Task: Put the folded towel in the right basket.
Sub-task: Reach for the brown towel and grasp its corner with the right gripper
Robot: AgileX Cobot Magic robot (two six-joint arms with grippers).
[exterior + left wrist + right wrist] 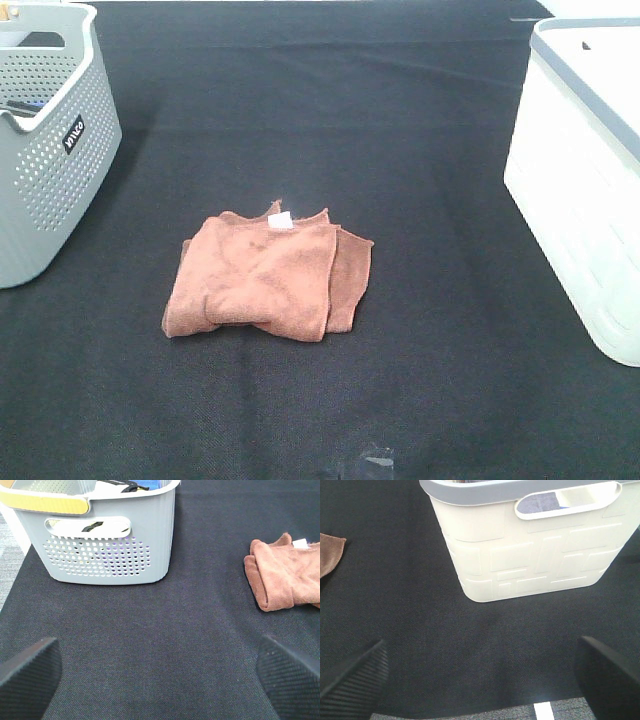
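A folded reddish-brown towel (268, 276) with a small white tag lies flat on the black cloth near the middle of the table. It also shows in the left wrist view (285, 577), and one corner shows in the right wrist view (330, 551). The right basket (585, 180) is cream white with a grey rim, at the right edge; the right wrist view shows it (530, 550) close ahead. My left gripper (157, 680) is open and empty above bare cloth. My right gripper (480, 680) is open and empty in front of the cream basket. Neither gripper shows in the exterior high view.
A grey perforated basket (50, 140) stands at the left edge, holding some items; it shows in the left wrist view (105, 535) too. The black cloth (400, 150) covers the table. A strip of grey floor with a white mark (545, 711) shows past the cloth's edge.
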